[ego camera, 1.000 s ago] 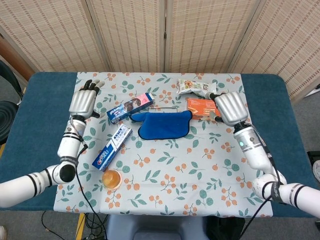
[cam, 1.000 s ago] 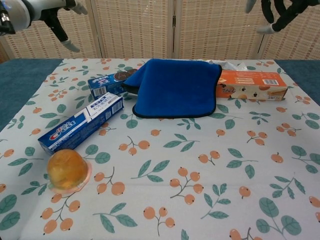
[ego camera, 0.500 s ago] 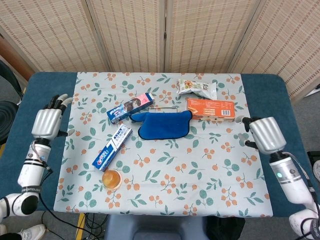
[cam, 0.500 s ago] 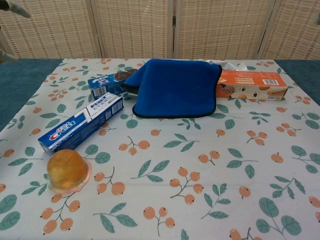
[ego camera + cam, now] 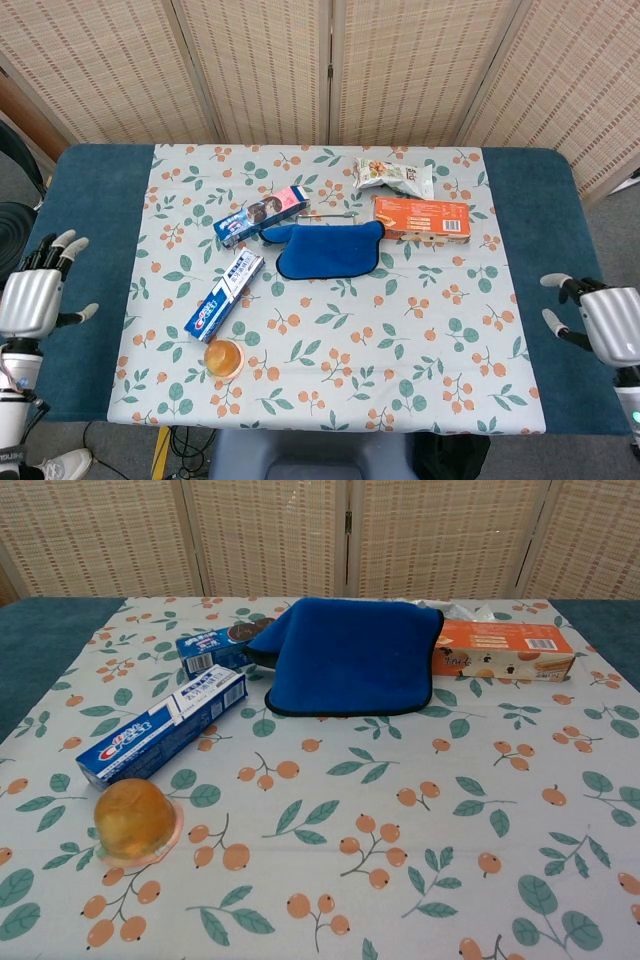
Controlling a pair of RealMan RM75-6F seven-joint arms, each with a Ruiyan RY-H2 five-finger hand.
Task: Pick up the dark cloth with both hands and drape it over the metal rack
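Observation:
The dark blue cloth (image 5: 330,250) hangs draped over a low rack in the middle of the table, seen close up in the chest view as the cloth (image 5: 350,655). Only thin metal rods of the rack (image 5: 328,214) show behind it. My left hand (image 5: 32,298) hovers off the table's left edge with fingers spread and nothing in it. My right hand (image 5: 604,322) hovers off the right edge, fingers apart, also holding nothing. Neither hand shows in the chest view.
A cookie box (image 5: 262,214) and a toothpaste box (image 5: 224,295) lie left of the cloth. An orange jelly cup (image 5: 225,356) sits near the front. An orange box (image 5: 421,217) and a snack bag (image 5: 394,175) lie to the right. A floral tablecloth (image 5: 400,350) covers the table.
Both hands have pulled away from beside the cloth, outward and toward me, to beyond the table's side edges. The cloth stays draped and has not moved.

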